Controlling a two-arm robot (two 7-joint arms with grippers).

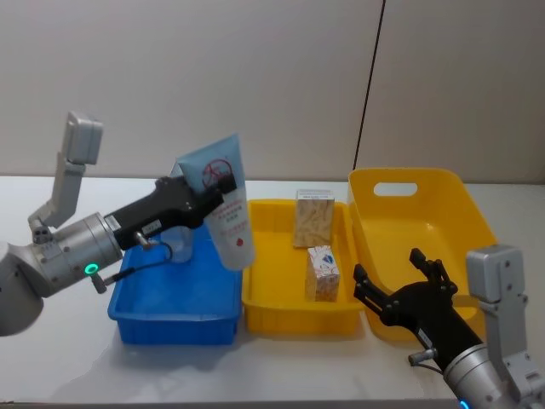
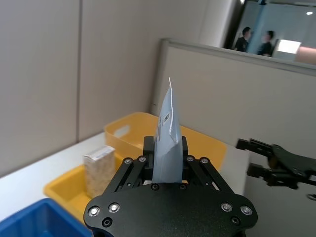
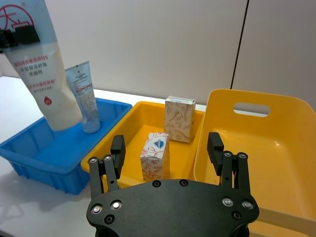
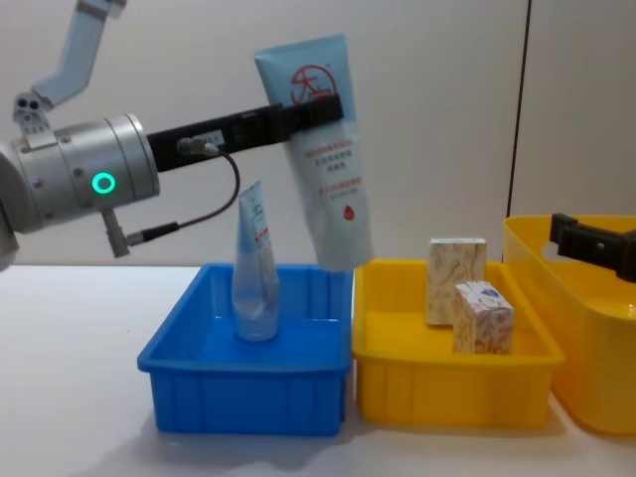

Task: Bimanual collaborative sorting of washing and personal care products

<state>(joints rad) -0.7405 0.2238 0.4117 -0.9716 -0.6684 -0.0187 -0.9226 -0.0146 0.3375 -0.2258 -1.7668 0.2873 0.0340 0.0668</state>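
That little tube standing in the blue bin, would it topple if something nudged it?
The small tube stands upright on its narrow cap end in the blue bin, so a nudge would likely tip it. Its flat crimped top suggests a soft, squeezable body. The left claw holds a bigger tube close by.

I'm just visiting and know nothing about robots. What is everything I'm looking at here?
large tube: one, pale blue and white with red print, held in the air over the blue bin's right side
small tube: one, pale blue, standing in the blue bin
beige carton: one, beige, upright at the back of the yellow tray
patterned carton: one, white with orange pattern, upright in the yellow tray, nearer the front
blue bin: one, blue, leftmost on the table
yellow tray: one, yellow, middle
yellow bin: one, yellow, deeper, rightmost
table: one, white, under the bins
left hand: one, black, shut on the large tube
right hand: one, black, open, by the yellow bin's front
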